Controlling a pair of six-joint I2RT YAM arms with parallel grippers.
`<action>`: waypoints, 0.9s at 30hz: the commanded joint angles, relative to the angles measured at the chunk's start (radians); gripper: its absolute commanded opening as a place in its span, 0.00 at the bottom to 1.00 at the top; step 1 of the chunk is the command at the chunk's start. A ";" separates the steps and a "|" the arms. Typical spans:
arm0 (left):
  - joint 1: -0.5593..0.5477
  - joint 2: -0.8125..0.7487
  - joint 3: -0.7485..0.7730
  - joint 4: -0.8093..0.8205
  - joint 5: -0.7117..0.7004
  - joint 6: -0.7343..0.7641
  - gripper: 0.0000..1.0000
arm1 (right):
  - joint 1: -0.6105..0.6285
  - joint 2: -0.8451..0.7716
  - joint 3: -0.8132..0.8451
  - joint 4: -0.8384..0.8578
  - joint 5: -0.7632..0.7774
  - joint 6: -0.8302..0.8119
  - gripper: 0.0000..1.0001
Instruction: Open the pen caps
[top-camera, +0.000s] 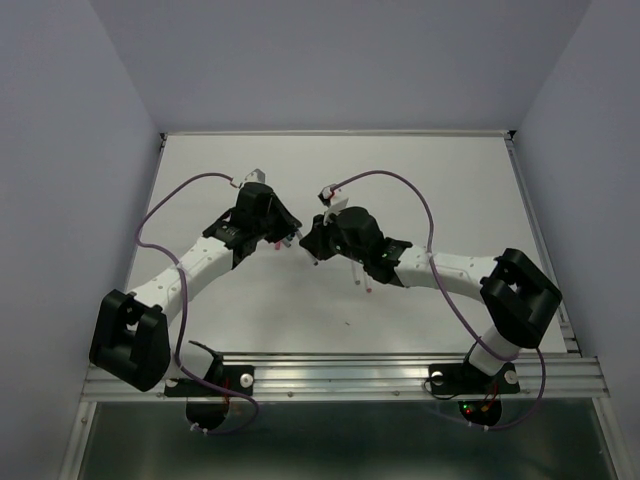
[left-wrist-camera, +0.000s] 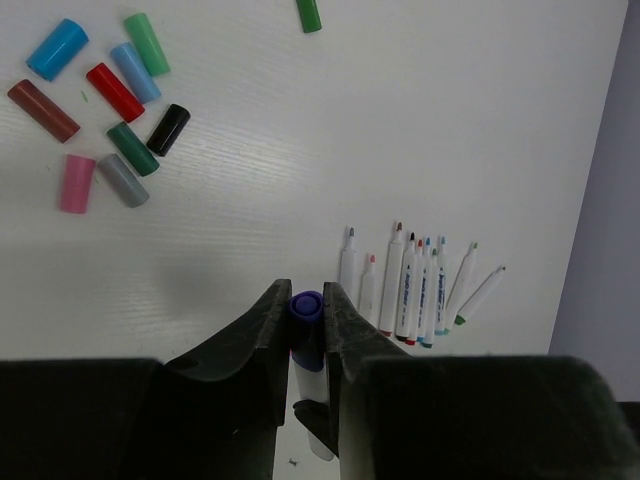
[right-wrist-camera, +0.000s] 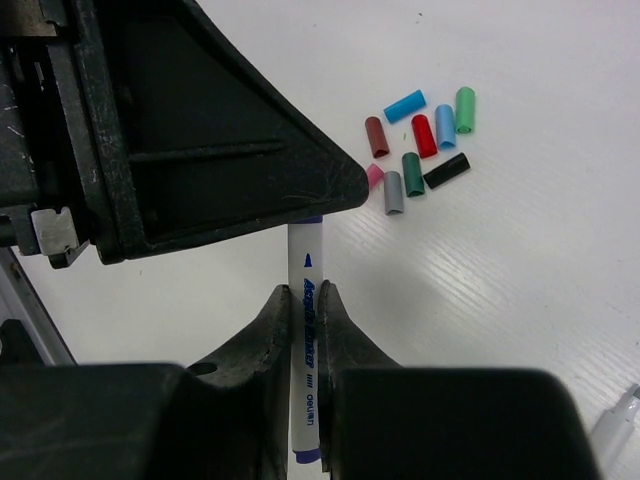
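Over white table (left-wrist-camera: 420, 120), mid-table, clamped tight onto purple cap (left-wrist-camera: 306, 304) with left gripper (left-wrist-camera: 307, 322) and onto same pen's white barrel (right-wrist-camera: 305, 265) with right gripper (right-wrist-camera: 307, 325), cap not yet pulled; ten-odd loose caps (left-wrist-camera: 112, 92) and row of bare pens (left-wrist-camera: 410, 285) already done, so likely last one.

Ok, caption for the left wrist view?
Left tool clamps a pen's purple cap; loose caps and uncapped pens lie on the table.
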 joint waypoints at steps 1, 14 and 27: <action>-0.006 0.000 0.047 -0.008 -0.029 0.014 0.00 | -0.006 0.009 0.054 0.018 -0.100 -0.049 0.01; 0.048 0.135 0.215 0.003 -0.209 -0.020 0.00 | 0.004 -0.063 -0.176 -0.057 -0.541 0.021 0.00; 0.141 0.258 0.369 0.043 -0.178 -0.058 0.00 | 0.023 -0.266 -0.391 -0.055 -0.444 0.185 0.01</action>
